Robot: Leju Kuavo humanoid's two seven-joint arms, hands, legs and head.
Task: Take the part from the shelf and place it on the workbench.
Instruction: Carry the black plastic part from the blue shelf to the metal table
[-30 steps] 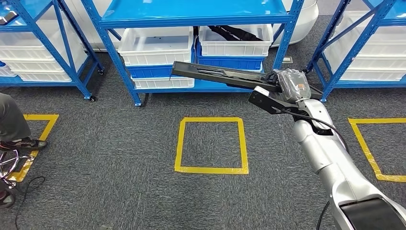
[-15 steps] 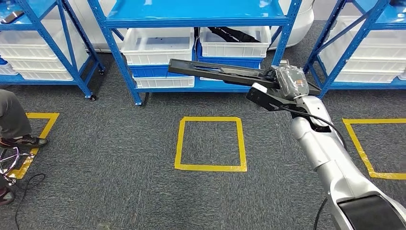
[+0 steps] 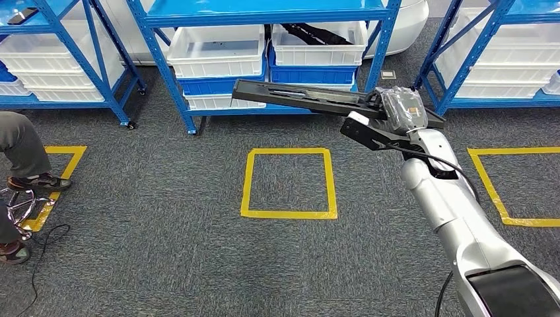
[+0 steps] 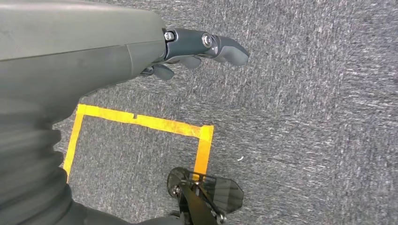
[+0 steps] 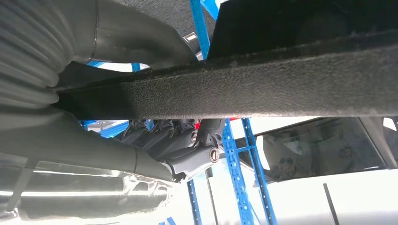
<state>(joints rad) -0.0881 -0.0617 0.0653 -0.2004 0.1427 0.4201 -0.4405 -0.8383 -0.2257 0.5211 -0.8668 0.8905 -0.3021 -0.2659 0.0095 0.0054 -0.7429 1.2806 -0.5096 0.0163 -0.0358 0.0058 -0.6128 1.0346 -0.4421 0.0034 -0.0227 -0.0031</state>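
- The right hand [image 3: 396, 112] gripped one end of the part [image 3: 304, 98], a long black moulded strip, its fingers [image 5: 187, 140] curled over the top.
- The part hung level in the air, clear of the blue shelf [image 3: 264, 13], with its free end reaching across in front of the white bins [image 3: 214, 51].
- The left hand [image 4: 197, 49] held nothing, fingers loosely bent, hanging above the grey carpet [image 3: 165, 231] near yellow floor tape [image 4: 141, 121].
- No tabletop was in sight, so the carry was judged to be at an early stage.
- Suggested technique: keep the grip firm, since the long overhang levers against the fingers; turn slowly, swinging the free end wide of the shelf posts [image 3: 380, 56].
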